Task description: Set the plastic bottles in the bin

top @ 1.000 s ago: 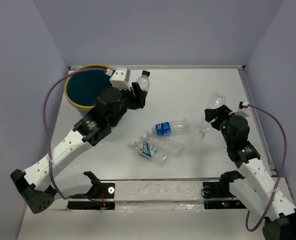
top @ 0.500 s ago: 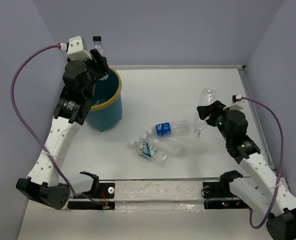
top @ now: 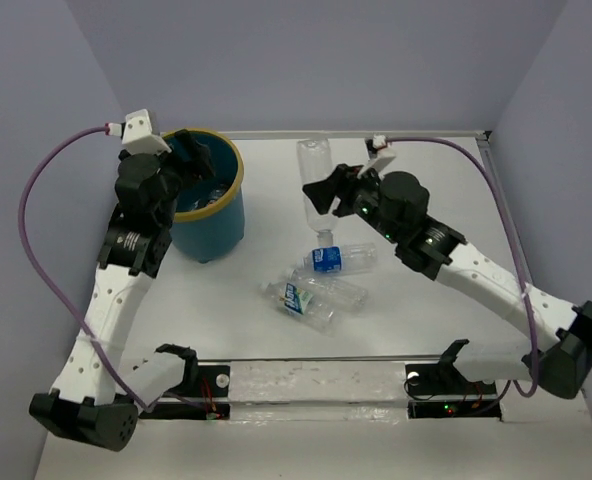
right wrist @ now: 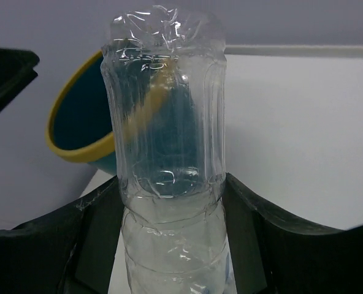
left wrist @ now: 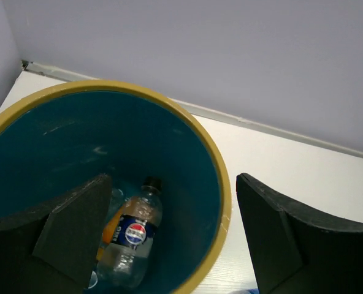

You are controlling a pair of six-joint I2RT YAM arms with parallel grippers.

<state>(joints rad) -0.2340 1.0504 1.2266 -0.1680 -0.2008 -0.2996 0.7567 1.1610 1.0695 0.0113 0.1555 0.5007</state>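
My right end effector [top: 322, 196] grips a light, crushable bottle [top: 313, 160] mid-body; left end effector [top: 192, 158] open over bin [top: 238, 182].

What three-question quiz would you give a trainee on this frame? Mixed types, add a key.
1. True or false: the left gripper is shut on a bottle.
2. What does the right gripper hold? A) an orange bottle B) a clear bottle C) nothing
3. How many bottles lie on the table, outside the bin?
Key: 1 false, it is open over the bin. 2 B. 3 three.
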